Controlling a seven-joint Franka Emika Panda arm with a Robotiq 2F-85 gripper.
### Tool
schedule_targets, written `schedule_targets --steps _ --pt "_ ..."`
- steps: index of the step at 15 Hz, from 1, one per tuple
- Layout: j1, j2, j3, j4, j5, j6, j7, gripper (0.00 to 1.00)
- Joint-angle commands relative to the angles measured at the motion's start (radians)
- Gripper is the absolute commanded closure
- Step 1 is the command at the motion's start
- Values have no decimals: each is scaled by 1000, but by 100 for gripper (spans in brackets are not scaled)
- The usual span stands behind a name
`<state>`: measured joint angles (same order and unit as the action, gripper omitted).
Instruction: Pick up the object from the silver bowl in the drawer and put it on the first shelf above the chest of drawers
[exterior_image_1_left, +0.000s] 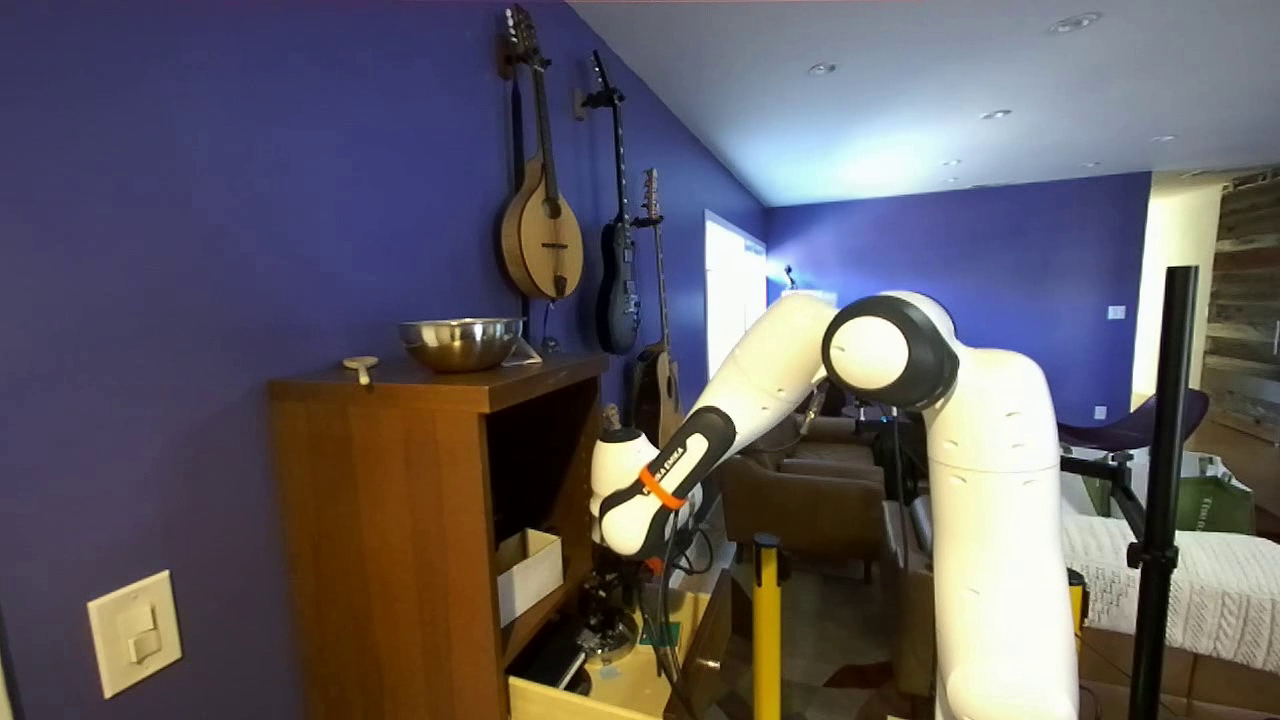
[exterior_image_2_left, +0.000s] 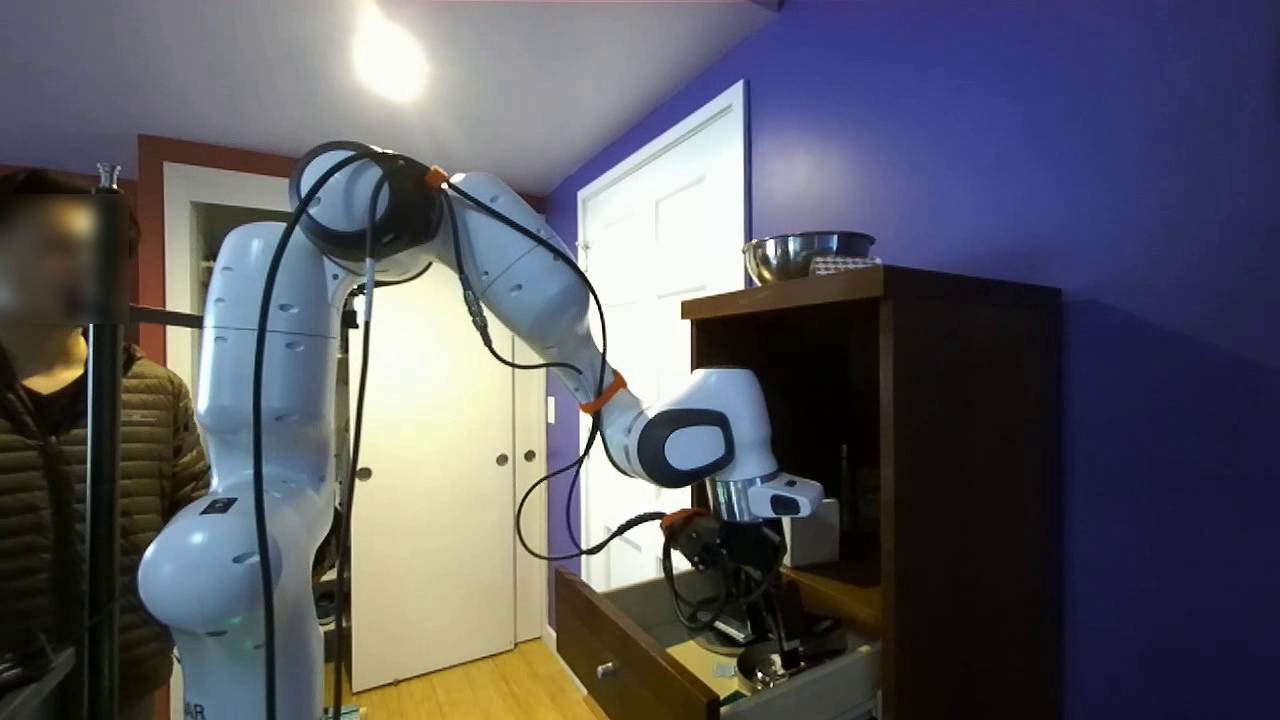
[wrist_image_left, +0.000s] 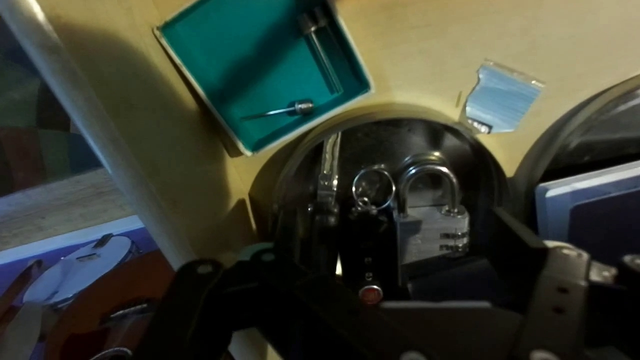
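The silver bowl (wrist_image_left: 385, 135) sits in the open pale wood drawer (wrist_image_left: 425, 45). It holds a silver padlock (wrist_image_left: 432, 230), a black fob (wrist_image_left: 365, 250) with a metal ring, and a slim metal tool (wrist_image_left: 327, 175). My gripper (wrist_image_left: 410, 275) is open, pointing down over the bowl. Its dark fingers stand on both sides of the padlock and fob; contact cannot be told. In an exterior view the fingers (exterior_image_2_left: 785, 640) reach down to the bowl (exterior_image_2_left: 765, 660). The first shelf (exterior_image_1_left: 545, 610) is the dark cubby above the drawer in the brown chest of drawers (exterior_image_1_left: 390, 540).
A teal-lined box (wrist_image_left: 250, 60), a blue packet (wrist_image_left: 502, 97) and a dark round container (wrist_image_left: 585, 120) holding a flat device share the drawer. A white box (exterior_image_1_left: 530, 575) stands on the shelf. A large metal bowl (exterior_image_1_left: 460, 345) is on the cabinet top. A person (exterior_image_2_left: 90, 450) stands behind the arm.
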<state>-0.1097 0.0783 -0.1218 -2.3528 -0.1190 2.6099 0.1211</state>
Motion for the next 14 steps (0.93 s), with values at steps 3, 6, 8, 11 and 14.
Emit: schedule_targets --steps 3,6,8,11,14 --pt "-4 45 -2 1 57 50 -3 45" --pt "-12 54 -14 5 55 69 3 46" --pt "-12 30 -23 -2 50 52 10 37" --pt "-13 14 -33 -7 41 47 5 33" --pt "-13 14 -39 -7 35 57 8 29"
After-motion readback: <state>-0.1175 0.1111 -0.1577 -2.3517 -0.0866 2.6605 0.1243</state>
